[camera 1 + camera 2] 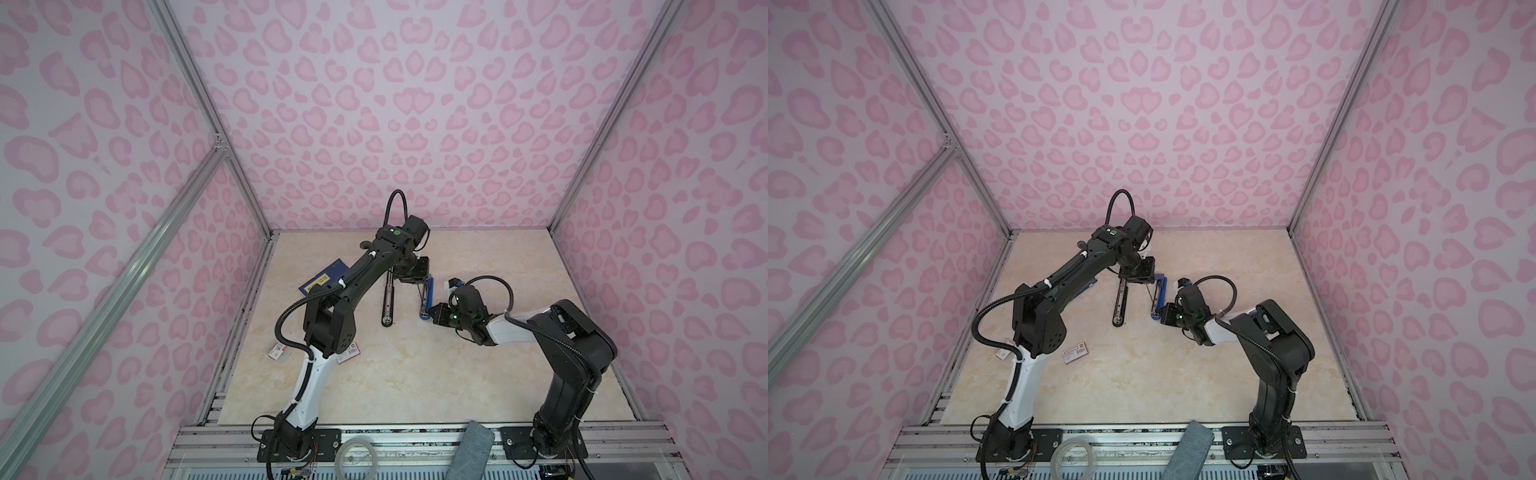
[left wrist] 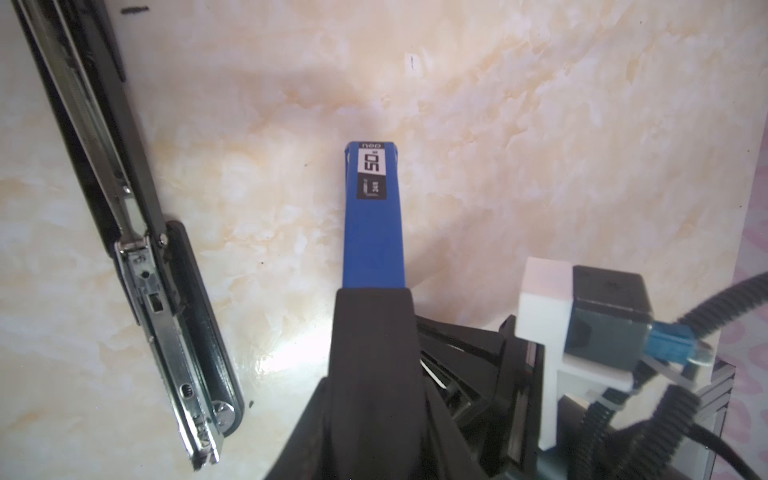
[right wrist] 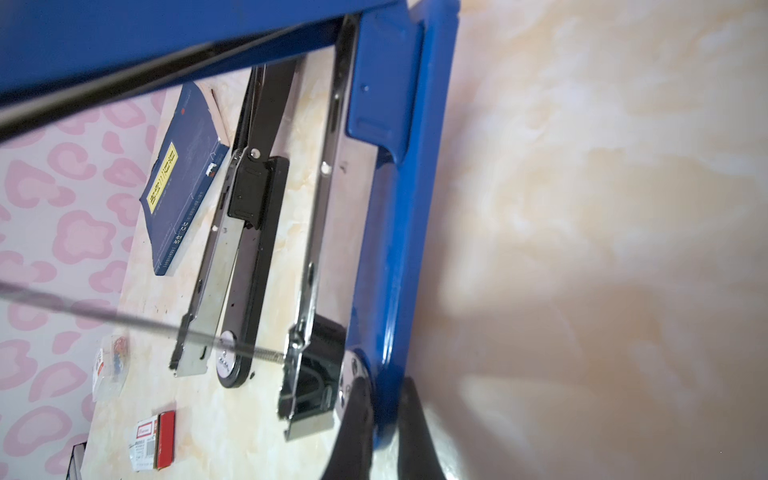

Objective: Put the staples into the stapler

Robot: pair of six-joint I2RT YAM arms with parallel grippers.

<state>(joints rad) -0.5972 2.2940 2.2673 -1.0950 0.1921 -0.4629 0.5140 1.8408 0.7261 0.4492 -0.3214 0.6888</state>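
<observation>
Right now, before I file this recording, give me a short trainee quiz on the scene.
1. True or false: the black stapler is gripped between jaws.
2. What do the jaws of the left gripper hold? A) the blue stapler, by its swung-open cover B) a booklet C) a small box
3. Which end of the blue stapler's base do the jaws of the right gripper clamp?
Key: 1 false, it lies open on the table, untouched. 2 A. 3 The anvil end, away from the hinge.
</observation>
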